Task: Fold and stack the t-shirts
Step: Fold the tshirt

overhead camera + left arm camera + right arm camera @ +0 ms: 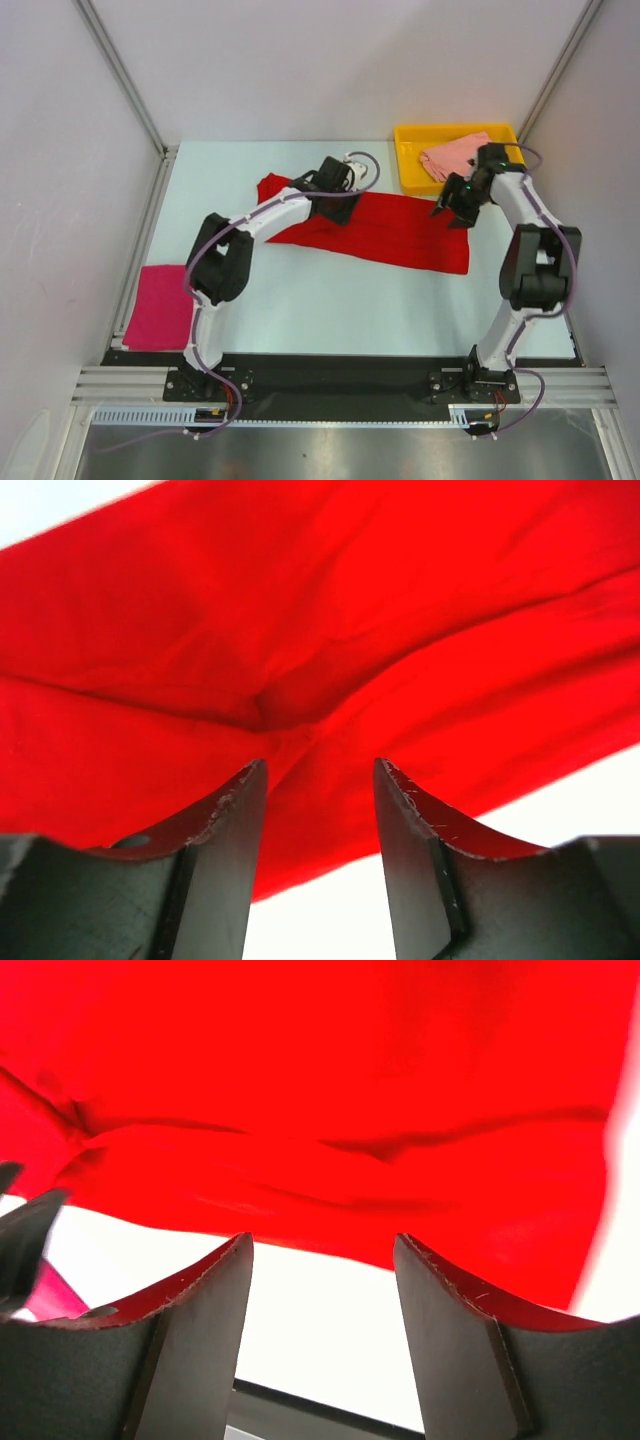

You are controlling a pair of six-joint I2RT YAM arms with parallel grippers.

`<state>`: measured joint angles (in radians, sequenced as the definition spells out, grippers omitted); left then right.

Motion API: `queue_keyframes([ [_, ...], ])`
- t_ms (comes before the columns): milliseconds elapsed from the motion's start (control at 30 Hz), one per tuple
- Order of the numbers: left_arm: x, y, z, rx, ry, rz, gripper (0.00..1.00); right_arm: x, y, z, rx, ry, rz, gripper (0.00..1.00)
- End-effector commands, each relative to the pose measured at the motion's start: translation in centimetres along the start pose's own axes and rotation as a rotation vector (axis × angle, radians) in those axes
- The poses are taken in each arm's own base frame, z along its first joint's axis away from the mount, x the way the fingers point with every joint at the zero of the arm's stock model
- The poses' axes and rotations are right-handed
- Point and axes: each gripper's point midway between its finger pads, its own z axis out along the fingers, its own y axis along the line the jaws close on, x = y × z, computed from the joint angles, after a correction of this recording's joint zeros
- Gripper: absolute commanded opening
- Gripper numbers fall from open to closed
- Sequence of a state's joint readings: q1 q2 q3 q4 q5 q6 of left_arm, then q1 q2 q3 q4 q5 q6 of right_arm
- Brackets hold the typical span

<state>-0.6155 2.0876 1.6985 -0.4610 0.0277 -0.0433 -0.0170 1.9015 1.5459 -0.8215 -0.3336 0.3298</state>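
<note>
Red shirt point(400, 232): lay as a long band, centre of frame.
Magenta shirt point(160, 305): lay flat, lower left.
Salmon shirt point(455, 156): in yellow tray point(406, 160), upper right.
Left gripper point(318, 770): fingers apart, over the band's left part.
Right gripper point(322, 1245): fingers apart, at its right end.

Bright, even light; wrist views overexposed, softly blurred.

place: lab test cell — white panel walls point(330, 60) | aluminium frame rails point(121, 70)
</note>
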Motion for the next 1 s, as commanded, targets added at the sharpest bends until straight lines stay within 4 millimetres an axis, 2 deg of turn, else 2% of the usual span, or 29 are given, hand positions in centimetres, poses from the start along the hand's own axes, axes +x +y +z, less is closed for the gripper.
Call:
queue_keyframes([
  [0,0.2,1.6,0.5,-0.144,0.038,0.141,0.52,1.5,-0.9,-4.1,-0.047,-0.025,0.053,0.64],
  [33,0.2,1.4,0.6,-0.149,0.043,0.155,0.52,1.7,-1.3,-4.4,-0.047,-0.026,0.055,0.64],
  [100,1.3,1.2,1.3,-0.161,0.084,0.189,0.51,2.0,-1.8,-5.3,-0.046,-0.039,0.053,0.64],
  [233,2.4,1.0,1.5,-0.175,0.116,0.215,0.47,2.9,-2.6,-5.4,-0.059,-0.035,0.086,0.64],
  [500,1.2,2.2,2.2,-0.254,0.089,0.264,0.43,3.1,-1.9,-5.1,-0.125,-0.019,0.12,0.64],
  [633,1.1,1.7,2.8,-0.234,0.083,0.262,0.42,3.1,-2.0,-4.8,-0.12,-0.013,0.128,0.64],
  [733,1.0,1.2,3.3,-0.211,0.081,0.256,0.4,2.8,-2.9,-4.4,-0.071,-0.021,0.151,0.64],
  [767,1.0,1.2,3.4,-0.207,0.084,0.258,0.38,2.5,-4.2,-4.1,-0.007,-0.032,0.182,0.63],
  [833,1.0,1.1,3.5,-0.205,0.084,0.257,0.34,1.7,-5.5,-3.9,0.051,-0.064,0.207,0.63],
  [867,1.1,1.1,3.6,-0.202,0.087,0.257,0.34,1.3,-6.5,-3.5,0.085,-0.076,0.225,0.6],
  [967,1.3,0.9,3.8,-0.193,0.09,0.255,0.3,0.8,-7.6,-2.9,0.118,-0.077,0.229,0.54],
])
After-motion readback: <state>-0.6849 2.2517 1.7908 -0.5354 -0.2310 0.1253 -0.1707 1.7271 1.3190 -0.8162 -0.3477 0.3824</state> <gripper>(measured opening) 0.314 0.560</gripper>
